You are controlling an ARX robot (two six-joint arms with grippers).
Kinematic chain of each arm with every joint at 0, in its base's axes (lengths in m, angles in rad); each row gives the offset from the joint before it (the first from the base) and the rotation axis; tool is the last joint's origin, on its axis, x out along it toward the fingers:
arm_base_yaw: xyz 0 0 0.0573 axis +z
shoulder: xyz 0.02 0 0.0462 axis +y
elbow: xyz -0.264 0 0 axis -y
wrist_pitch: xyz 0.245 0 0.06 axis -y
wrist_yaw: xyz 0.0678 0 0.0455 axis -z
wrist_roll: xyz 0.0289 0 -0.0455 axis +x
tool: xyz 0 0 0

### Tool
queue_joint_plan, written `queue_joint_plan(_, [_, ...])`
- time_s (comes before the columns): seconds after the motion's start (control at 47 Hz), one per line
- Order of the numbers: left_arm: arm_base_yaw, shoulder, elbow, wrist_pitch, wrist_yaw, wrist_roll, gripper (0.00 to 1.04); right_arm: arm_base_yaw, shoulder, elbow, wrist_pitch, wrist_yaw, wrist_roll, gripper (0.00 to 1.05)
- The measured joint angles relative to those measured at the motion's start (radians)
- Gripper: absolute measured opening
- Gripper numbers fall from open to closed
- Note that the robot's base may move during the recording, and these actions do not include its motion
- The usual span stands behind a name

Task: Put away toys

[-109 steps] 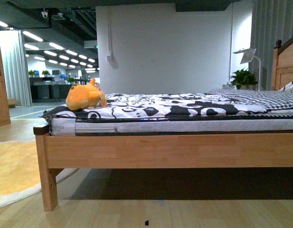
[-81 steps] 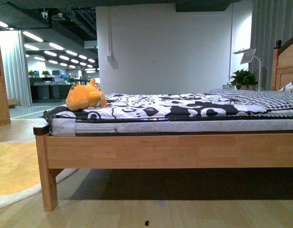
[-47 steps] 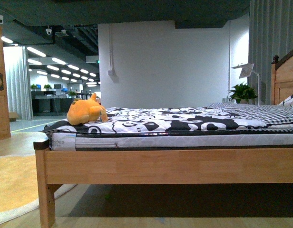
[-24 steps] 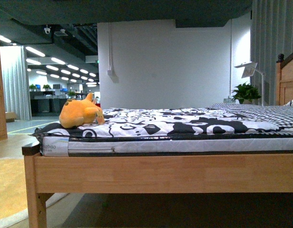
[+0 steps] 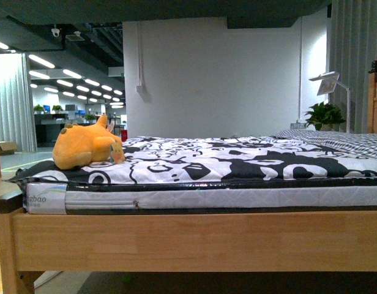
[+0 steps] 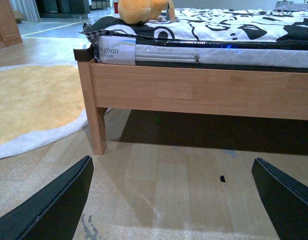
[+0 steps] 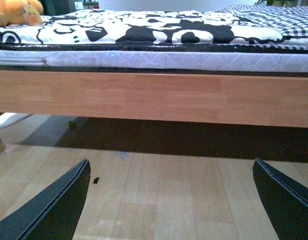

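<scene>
Left claw [image 6: 171,159] and right claw [image 7: 170,161] gape wide, empty; plush toy [image 5: 84,149] lies, seemingly sideways, on the bed [image 5: 176,245].

There is one orange plush toy [image 5: 84,148], on the left end of one wooden bed [image 5: 194,242]. The bed carries one mattress [image 5: 207,197] and one black-and-white cover [image 5: 237,160]. At the far right are one potted plant [image 5: 325,114] and one white lamp [image 5: 330,79]. One yellow rug [image 6: 29,100] lies on the floor at the left. Two grippers show, the left gripper [image 6: 171,165] and the right gripper [image 7: 171,165], each with two dark fingers [image 6: 54,207].
</scene>
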Motion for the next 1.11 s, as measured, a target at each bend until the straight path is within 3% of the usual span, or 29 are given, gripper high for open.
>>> queue_joint_plan(1.106, [0.0, 0.0, 0.0, 0.0, 0.0, 0.0, 0.98, 0.0, 0.0, 0.0, 0.0, 0.0, 0.0, 0.98])
